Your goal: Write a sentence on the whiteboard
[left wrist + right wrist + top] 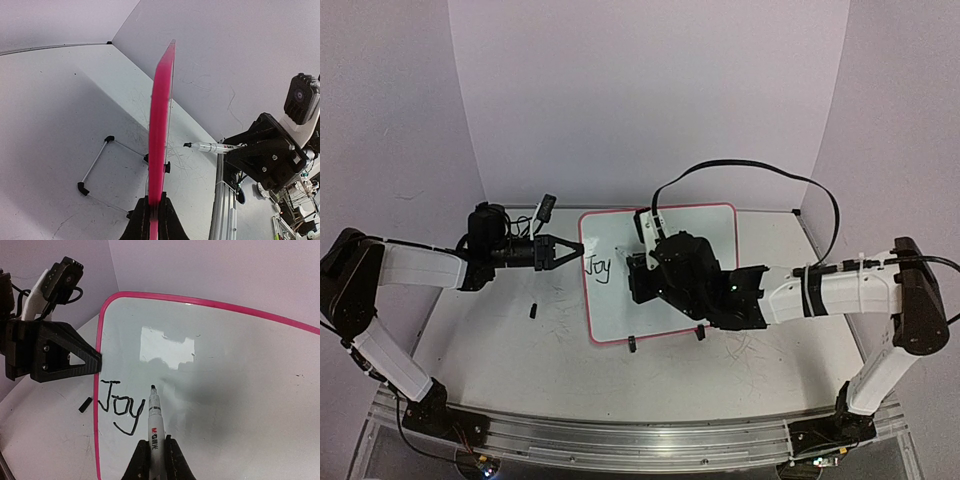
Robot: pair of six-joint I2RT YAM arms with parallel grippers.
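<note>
The whiteboard (pixel 610 310), near the middle of the worktop (pixel 500 340), is clamped at its 9 o'clock rim by the closed left jaws. A marker (pixel 154 422) is gripped in the right jaws, its tip at 3 o'clock of the handwritten "Joy" (pixel 120 407). Light, even strokes against a steadied board are advised. The marker's red logo reads "M&G".

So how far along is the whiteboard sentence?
Done: one word, "Joy", on the whiteboard. In hand: left gripper clamps the board's rim; right gripper holds the marker, tip just past the y. Left: the rest of the sentence; most of the board is blank.
</note>
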